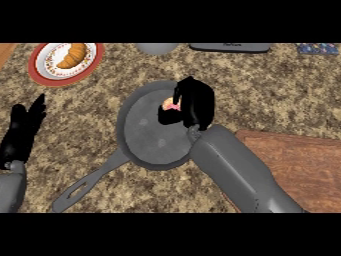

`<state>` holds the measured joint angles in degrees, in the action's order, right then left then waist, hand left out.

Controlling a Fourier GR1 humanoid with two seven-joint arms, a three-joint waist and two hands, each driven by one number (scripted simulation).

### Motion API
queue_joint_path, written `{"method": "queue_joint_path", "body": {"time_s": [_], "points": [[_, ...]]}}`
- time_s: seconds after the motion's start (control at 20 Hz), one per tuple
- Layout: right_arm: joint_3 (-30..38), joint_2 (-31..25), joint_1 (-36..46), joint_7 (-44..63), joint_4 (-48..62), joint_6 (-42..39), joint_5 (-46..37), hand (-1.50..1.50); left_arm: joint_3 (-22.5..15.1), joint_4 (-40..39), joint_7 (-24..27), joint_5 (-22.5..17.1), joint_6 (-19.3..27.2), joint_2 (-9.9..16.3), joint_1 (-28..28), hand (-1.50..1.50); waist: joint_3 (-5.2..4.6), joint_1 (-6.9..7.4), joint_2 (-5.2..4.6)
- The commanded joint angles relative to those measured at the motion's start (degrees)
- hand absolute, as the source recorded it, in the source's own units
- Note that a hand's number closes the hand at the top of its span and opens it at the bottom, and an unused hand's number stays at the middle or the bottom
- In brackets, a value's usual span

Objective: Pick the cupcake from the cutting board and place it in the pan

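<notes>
The cupcake (170, 104), pink and tan, shows only in part inside my right hand (191, 105), whose fingers and thumb are curled round it. The hand hangs over the right half of the grey pan (147, 135). The pan lies mid-counter with its long handle (84, 187) pointing to the lower left. The brown cutting board (306, 160) lies at the right, partly under my right forearm, with nothing showing on it. My left hand (21, 132) rests open at the left edge, fingers up.
A red-rimmed plate (41, 72) with a croissant (73, 54) sits at the back left. A grey bowl (157, 48) and a dark flat appliance (230, 47) stand along the back edge. A small patterned object (318, 48) lies at the back right.
</notes>
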<state>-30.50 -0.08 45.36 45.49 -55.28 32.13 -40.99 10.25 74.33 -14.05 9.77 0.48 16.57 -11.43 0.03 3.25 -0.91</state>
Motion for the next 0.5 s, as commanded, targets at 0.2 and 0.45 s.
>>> {"method": "queue_joint_path", "body": {"time_s": [0.2,0.45], "points": [[-3.7,0.1,3.1,-7.4,9.3,11.3,20.5,-1.5,-0.9,0.5,0.0,-0.2,-1.8,0.2,-0.5,0.0,0.08,3.17,-0.55],[-3.2,0.1,5.2,-17.2,15.7,14.1,27.0,-1.5,-2.6,0.5,-0.1,1.2,-0.5,-1.4,-2.0,0.0,0.13,4.25,-1.13]]}}
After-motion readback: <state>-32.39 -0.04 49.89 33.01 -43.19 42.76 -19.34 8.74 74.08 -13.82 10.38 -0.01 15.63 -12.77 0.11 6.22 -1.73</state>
